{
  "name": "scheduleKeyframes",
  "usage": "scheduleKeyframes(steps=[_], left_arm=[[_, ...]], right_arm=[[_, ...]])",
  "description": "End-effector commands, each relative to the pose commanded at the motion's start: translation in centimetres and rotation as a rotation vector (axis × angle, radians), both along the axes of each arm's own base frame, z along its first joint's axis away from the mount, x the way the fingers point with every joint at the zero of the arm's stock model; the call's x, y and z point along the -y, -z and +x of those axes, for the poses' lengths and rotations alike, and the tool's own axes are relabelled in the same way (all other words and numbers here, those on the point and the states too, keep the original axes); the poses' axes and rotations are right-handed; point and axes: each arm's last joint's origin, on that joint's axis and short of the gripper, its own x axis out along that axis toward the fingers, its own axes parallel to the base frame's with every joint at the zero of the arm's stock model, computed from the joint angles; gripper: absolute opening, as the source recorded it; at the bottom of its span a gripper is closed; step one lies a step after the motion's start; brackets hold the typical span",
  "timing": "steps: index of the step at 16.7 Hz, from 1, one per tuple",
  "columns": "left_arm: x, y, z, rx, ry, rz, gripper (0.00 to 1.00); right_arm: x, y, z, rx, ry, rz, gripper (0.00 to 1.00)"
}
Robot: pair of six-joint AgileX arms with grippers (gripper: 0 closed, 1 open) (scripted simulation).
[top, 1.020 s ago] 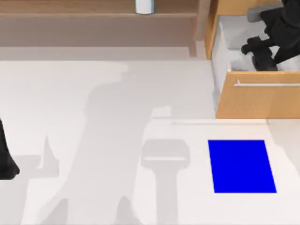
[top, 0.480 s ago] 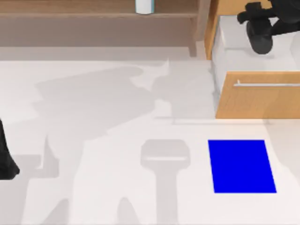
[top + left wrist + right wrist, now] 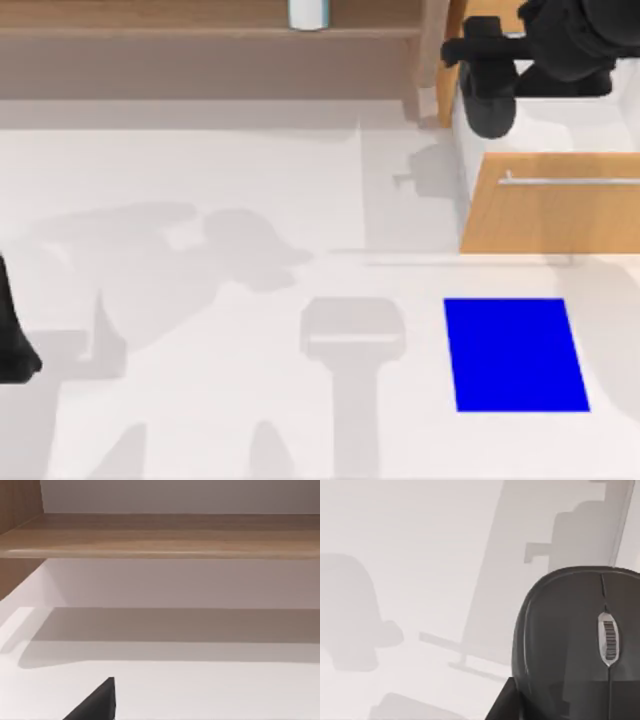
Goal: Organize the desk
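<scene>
The desk [image 3: 200, 190] is a wide white tabletop with a light-wood shelf [image 3: 200, 30] along the back and an open drawer [image 3: 550, 205] at the back right. My right gripper [image 3: 487, 60] is shut on a black computer mouse [image 3: 492, 105] and holds it in the air over the drawer's left edge. Up close in the right wrist view, the mouse [image 3: 570, 630] shows its scroll wheel, with the white tabletop far below. My left arm [image 3: 12, 340] is parked at the table's left edge.
A blue rectangular mat [image 3: 515, 355] lies on the tabletop at the front right, in front of the drawer. A small white cylinder [image 3: 308, 14] stands on the shelf. The drawer front carries a metal handle [image 3: 570, 180]. The left wrist view looks along the shelf board [image 3: 160, 535].
My right gripper has risen out of the drawer with the mouse and moved left to the drawer's left edge. The left arm has not moved.
</scene>
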Motion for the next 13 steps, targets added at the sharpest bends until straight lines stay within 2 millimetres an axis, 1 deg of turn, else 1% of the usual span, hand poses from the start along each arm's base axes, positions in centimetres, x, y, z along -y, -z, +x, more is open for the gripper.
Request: scheduleKeyframes(steps=[3, 6, 9, 13], left_arm=[[0.0, 0.0, 0.0, 0.0, 0.0, 0.0, 1.0], [0.0, 0.0, 0.0, 0.0, 0.0, 0.0, 1.0], [0.0, 0.0, 0.0, 0.0, 0.0, 0.0, 1.0], [0.0, 0.0, 0.0, 0.0, 0.0, 0.0, 1.0]], right_arm=[[-1.5, 1.4, -2.5, -0.046, 0.009, 0.016, 0.0], [-2.3, 3.8, -4.6, -0.118, 0.037, -0.006, 0.0], [-2.1, 7.1, -6.0, -0.205, 0.087, -0.065, 0.0], [-1.0, 11.4, -7.2, -0.315, 0.157, -0.17, 0.0]])
